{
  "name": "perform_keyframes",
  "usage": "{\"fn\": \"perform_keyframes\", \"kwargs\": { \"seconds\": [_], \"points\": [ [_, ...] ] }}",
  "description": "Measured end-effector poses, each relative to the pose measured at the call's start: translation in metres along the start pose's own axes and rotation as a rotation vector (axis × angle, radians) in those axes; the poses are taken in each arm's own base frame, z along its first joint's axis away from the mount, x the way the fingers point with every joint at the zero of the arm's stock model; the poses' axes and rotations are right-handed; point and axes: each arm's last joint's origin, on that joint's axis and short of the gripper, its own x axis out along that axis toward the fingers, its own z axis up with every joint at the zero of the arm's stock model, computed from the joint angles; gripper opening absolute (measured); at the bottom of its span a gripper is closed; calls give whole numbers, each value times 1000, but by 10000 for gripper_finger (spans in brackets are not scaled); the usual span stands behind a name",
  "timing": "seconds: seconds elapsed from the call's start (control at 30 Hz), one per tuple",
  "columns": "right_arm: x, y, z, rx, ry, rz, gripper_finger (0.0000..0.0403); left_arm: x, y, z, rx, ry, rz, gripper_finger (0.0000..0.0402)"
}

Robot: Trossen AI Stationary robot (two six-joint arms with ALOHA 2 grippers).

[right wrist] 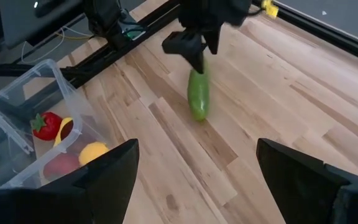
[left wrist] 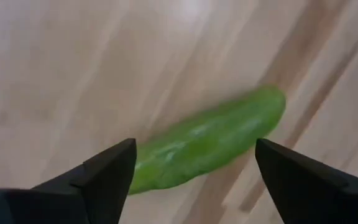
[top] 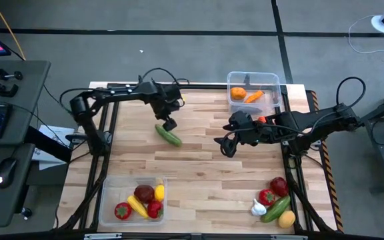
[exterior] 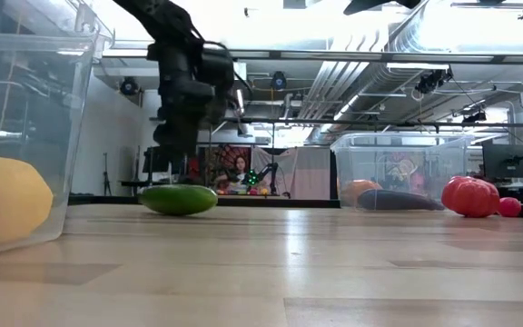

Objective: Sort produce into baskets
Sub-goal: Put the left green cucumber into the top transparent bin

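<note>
A green cucumber (top: 169, 135) lies on its side on the wooden table, left of centre; it also shows in the low view (exterior: 179, 199) and the left wrist view (left wrist: 210, 140). My left gripper (top: 169, 124) is open just above it, pointing down, with its fingers (left wrist: 107, 174) hovering over the cucumber without touching it. My right gripper (top: 227, 145) is open and empty over the table's middle right, and its wrist view (right wrist: 194, 171) looks toward the cucumber (right wrist: 197, 96). One clear basket (top: 133, 200) stands at the near left, another (top: 253, 90) at the far right.
The near-left basket holds a tomato, a banana, a lemon and other red pieces. The far-right basket holds an orange piece and a carrot (top: 253, 97). Loose produce (top: 275, 200) lies at the near right corner: red pieces, garlic, a cucumber and a lemon. Bare wood lies between.
</note>
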Motion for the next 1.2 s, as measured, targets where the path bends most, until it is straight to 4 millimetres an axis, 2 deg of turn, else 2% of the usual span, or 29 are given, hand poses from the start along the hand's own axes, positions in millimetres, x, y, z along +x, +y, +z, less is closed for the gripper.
{"fn": "perform_keyframes", "kwargs": {
  "seconds": [0.13, 0.27, 0.47, 0.57, 0.67, 0.97, 1.2],
  "points": [
    [0, 0, 0, 19, 0, 0, 316, 3, -12, 3, 117, 65, -37, 326],
    [0, 0, 0, 36, 0, 0, 316, 3, -33, 1, 282, 75, -27, 326],
    [0, 0, 0, 42, -4, -4, 316, 14, -72, -13, 616, 122, 210, 326],
    [0, 0, 0, 42, -8, -8, 316, 21, -83, -12, 689, 58, 301, 326],
    [0, 0, 0, 42, -8, -8, 316, 23, -80, -9, 645, 28, 319, 326],
    [0, 0, 0, 38, -8, -9, 316, 18, -55, -1, 324, -2, 213, 326],
    [0, 0, 0, 30, -6, -11, 316, 20, -54, 3, 164, -46, 208, 326]
  ]
}}
